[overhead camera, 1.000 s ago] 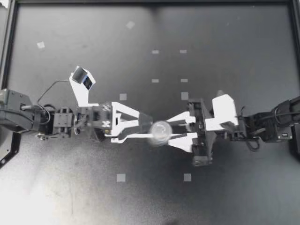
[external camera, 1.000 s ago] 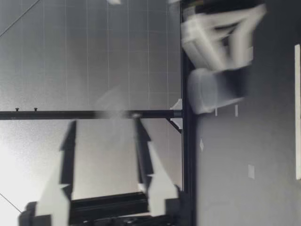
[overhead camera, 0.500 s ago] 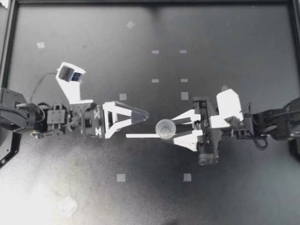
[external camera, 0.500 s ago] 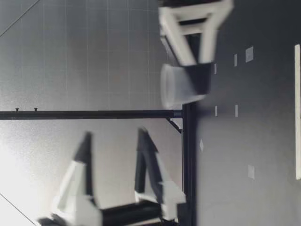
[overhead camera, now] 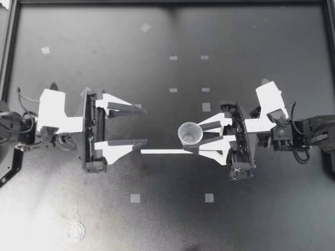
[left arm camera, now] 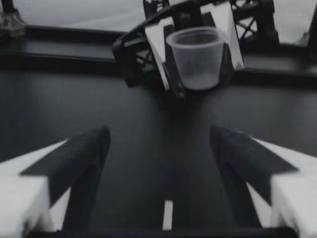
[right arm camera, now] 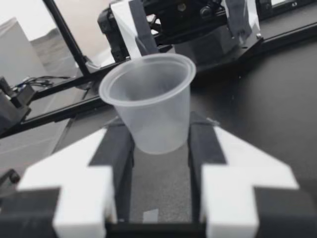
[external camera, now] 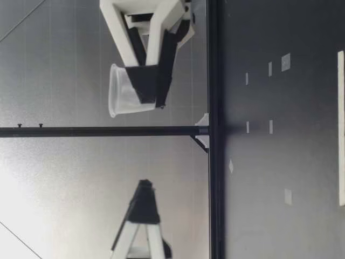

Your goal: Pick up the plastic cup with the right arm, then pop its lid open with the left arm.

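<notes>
A small clear plastic cup [overhead camera: 189, 133] stands upright, its rim up, between the fingers of my right gripper [overhead camera: 200, 134], which is shut on it near the middle of the table. In the low view the cup [external camera: 125, 91] hangs well above the table in my right gripper [external camera: 151, 86]. The right wrist view shows the cup [right arm camera: 151, 106] pinched by its lower half between the black pads [right arm camera: 116, 148]. My left gripper [overhead camera: 142, 126] stands open and holds nothing, a short way from the cup and facing it. In its wrist view the cup [left arm camera: 197, 57] is ahead of its spread fingers [left arm camera: 81, 158].
A thin white strip [overhead camera: 161, 151] lies on the black table [overhead camera: 251, 42] between the grippers. Small tape squares [overhead camera: 135, 198] dot the surface. A faint round clear thing [overhead camera: 76, 230] lies near the front left. A black frame [overhead camera: 7, 52] borders the table.
My left gripper has drawn back to the left, away from the cup, and turned its fingers level. My right gripper has risen with the cup and moved a little right.
</notes>
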